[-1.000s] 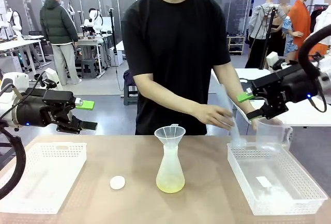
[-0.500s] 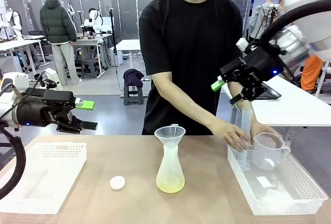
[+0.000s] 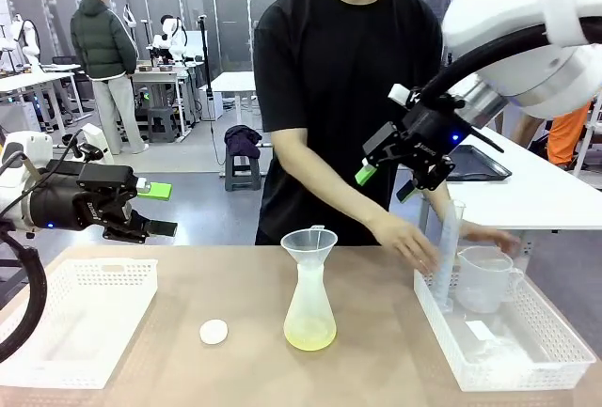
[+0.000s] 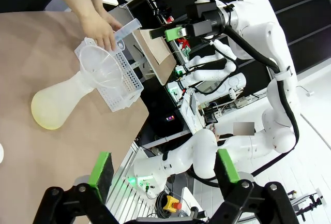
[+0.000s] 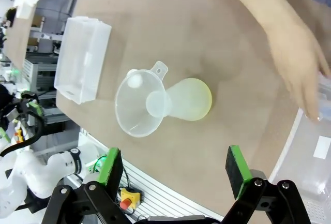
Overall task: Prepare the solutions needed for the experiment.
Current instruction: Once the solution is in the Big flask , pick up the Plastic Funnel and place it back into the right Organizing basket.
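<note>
A translucent conical flask [image 3: 308, 308] stands mid-table with a clear funnel [image 3: 308, 241] in its neck. The solutions [image 3: 309, 336] form a shallow pale yellow-green layer at its bottom. From the right wrist view, the flask [image 5: 190, 99] and funnel [image 5: 138, 106] lie far below my open right gripper [image 5: 175, 168]. That right gripper [image 3: 386, 181] hangs high in front of the person, right of the flask. At the left, above the table edge, my left gripper [image 3: 160, 210] is open and holds nothing. The flask [image 4: 54, 105] lies ahead of the left gripper [image 4: 164, 168].
A person's hand [image 3: 409, 236] holds a tall clear cylinder [image 3: 450, 252] upright in the right white basket [image 3: 541, 351], beside a clear jug [image 3: 484, 280]. A round white stopper disc [image 3: 213, 332] lies left of the flask. Another white basket [image 3: 75, 318] sits at the left.
My right arm swung leftward from over the right basket to the middle. The person brought the cylinder down upright into the basket. The left arm stayed still.
</note>
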Tool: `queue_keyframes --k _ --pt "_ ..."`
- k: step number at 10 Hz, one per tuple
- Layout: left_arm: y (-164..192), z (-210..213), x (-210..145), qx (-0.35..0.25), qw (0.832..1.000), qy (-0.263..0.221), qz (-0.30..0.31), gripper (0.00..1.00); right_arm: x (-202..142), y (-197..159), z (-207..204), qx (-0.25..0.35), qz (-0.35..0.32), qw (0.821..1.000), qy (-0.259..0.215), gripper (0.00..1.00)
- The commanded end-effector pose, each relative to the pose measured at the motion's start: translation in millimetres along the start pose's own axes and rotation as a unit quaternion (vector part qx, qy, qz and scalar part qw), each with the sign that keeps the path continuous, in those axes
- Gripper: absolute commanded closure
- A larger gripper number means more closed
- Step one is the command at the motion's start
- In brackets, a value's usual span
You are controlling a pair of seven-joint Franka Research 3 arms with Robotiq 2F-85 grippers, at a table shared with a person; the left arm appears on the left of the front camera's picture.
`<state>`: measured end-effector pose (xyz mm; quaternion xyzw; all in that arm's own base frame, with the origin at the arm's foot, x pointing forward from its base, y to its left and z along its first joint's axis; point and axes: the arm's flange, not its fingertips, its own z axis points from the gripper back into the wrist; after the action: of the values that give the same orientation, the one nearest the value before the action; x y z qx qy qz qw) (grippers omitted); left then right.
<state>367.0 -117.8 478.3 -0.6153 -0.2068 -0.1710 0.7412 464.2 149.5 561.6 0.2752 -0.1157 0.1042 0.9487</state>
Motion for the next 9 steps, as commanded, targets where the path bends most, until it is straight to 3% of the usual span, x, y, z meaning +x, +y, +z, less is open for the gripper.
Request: queue_keyframes --k 1,9 --pt "-2 -2 1 -0.011 1.0 -0.008 0.004 0.0 14 15 -8 -0.038 -0.013 0.999 0.003 0.0" --pt "-2 -2 1 -0.011 1.0 -0.008 0.004 0.0 7 16 -13 -0.032 0.003 0.999 0.009 0.0"
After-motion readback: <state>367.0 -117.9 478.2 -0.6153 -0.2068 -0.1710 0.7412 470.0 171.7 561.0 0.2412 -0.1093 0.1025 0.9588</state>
